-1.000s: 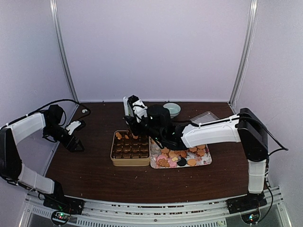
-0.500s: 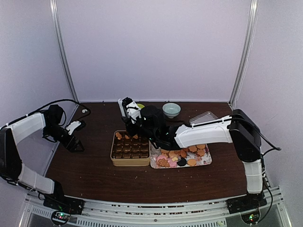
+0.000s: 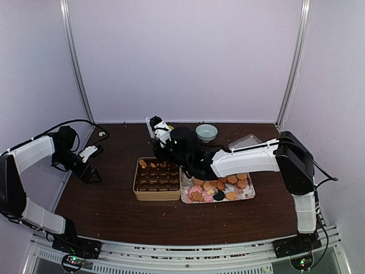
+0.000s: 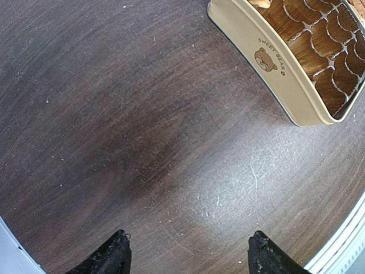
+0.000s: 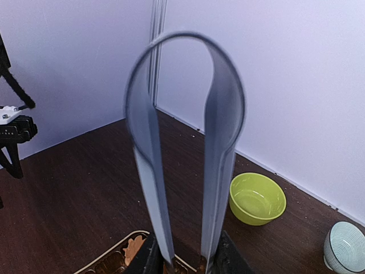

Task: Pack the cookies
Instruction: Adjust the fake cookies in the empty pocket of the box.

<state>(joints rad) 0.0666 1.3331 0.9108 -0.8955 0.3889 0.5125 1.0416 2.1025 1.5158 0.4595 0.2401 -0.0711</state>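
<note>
- Top external: the cookies [image 3: 219, 188] lie mostly as a loose heap on the flowered tray [image 3: 248, 194]. They are tan-orange with a few pink and dark ones. A handful already sit in the far row of the tan tin [image 3: 157, 197], which stands just left of the tray.
- Right wrist: one tan cookie [image 5: 134, 246] shows in a corner cup of the tin. The next cups along the far row hold cookies too, mostly hidden by the gripper.
- The right gripper [image 5: 188, 260] is closed on a pair of grey looped tongs [image 5: 219, 114], loop upward. The tips are out of frame, so whether they carry a cookie cannot be told.
- Change over the last second: the right arm has shifted only slightly, staying over the tin's far edge. In the last half second it has almost stopped there. The heap on the tray looks unaltered.
- Reading: the arm is probably at the placing stage over the far row, not fetching. Most of the packing is still to do.
- The left gripper [image 4: 191, 254] is wide open and holds nothing. It has not moved and hangs over the bare bench [image 4: 142, 142], well left of the tin.
</note>
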